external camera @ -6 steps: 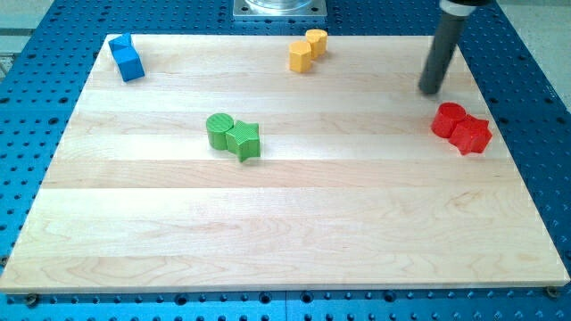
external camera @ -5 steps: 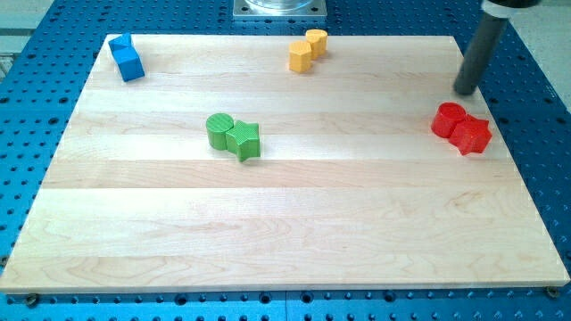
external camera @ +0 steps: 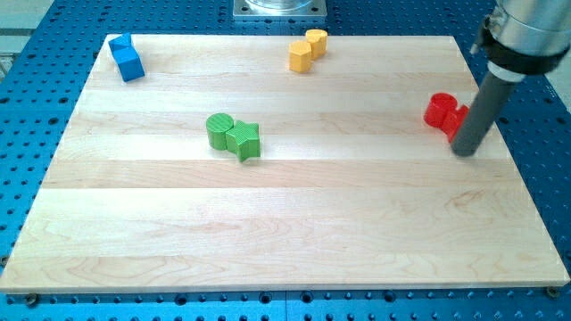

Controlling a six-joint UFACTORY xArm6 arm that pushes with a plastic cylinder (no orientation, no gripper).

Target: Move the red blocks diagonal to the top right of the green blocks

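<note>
Two red blocks sit together at the view's right: a red cylinder (external camera: 438,110) and a second red block (external camera: 459,119) mostly hidden behind my rod. My tip (external camera: 465,151) rests on the board right beside them, on their lower right side, touching or nearly touching. A green cylinder (external camera: 219,130) and a green star-shaped block (external camera: 244,141) sit together left of the board's middle, far to the left of my tip.
Two blue blocks (external camera: 127,58) lie at the top left corner of the wooden board (external camera: 285,232). Two yellow blocks (external camera: 307,50) sit at the top centre. A blue pegboard table (external camera: 553,160) surrounds the board.
My tip has moved from above the red blocks down and around to their lower right side. The red blocks have shifted slightly left and up.
</note>
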